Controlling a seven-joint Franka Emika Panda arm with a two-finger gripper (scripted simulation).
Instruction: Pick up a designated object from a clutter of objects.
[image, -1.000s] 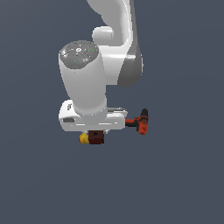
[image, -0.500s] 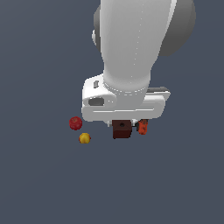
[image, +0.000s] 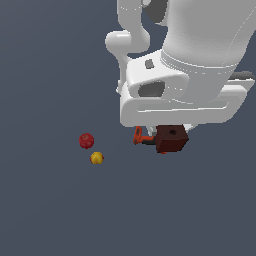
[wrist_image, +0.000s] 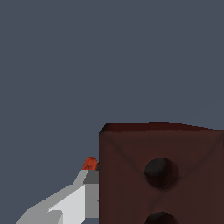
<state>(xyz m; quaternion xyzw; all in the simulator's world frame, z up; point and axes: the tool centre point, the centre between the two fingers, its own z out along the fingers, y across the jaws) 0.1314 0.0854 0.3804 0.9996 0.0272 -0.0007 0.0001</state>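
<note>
The block (image: 171, 139) sits right under the arm's white hand, its holed face showing; in the wrist view it (wrist_image: 161, 175) fills the near corner, with one finger (wrist_image: 65, 203) just beside it. Whether the gripper (image: 167, 131) clamps it I cannot tell, as the fingertips are hidden. The drill (image: 140, 137) peeks out beside the block. The red fruit (image: 86, 140) and yellow ball (image: 97, 158) lie close together, well apart toward the exterior view's left
</note>
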